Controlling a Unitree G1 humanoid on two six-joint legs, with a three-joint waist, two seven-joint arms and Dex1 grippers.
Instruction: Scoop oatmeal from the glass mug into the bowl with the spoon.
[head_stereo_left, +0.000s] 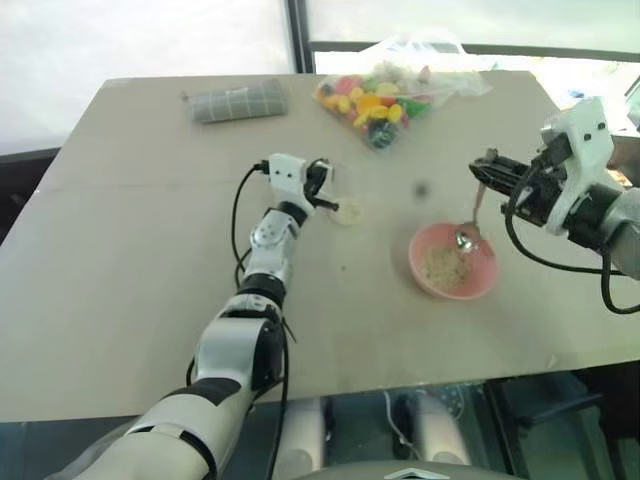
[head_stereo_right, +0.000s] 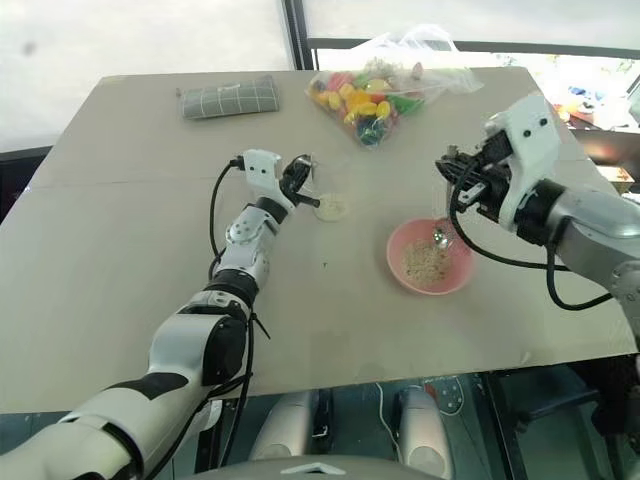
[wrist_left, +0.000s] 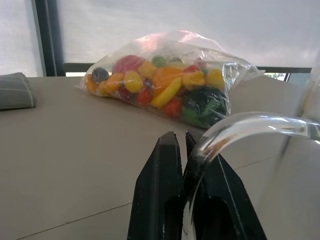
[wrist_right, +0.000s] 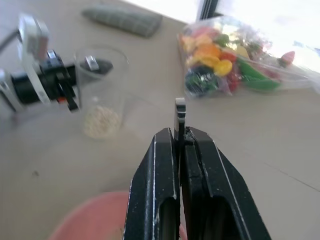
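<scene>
Right pincer (head_stereo_right: 452, 170) clamped spoon (head_stereo_right: 441, 230), head over pink bowl (head_stereo_right: 430, 258) with oatmeal (head_stereo_right: 424, 263). Left pincer (head_stereo_right: 302, 180) pinched mug (head_stereo_right: 328, 200) handle on surface (head_stereo_right: 130, 220). Best: tip fully, keep mug steady.

Head pair is aimed fwd and down over the worktop (head_stereo_left: 120, 300) from above. Wrist cams are set low, close along each end effector. Bag of toy fruit and vegetables is shared by all views.
</scene>
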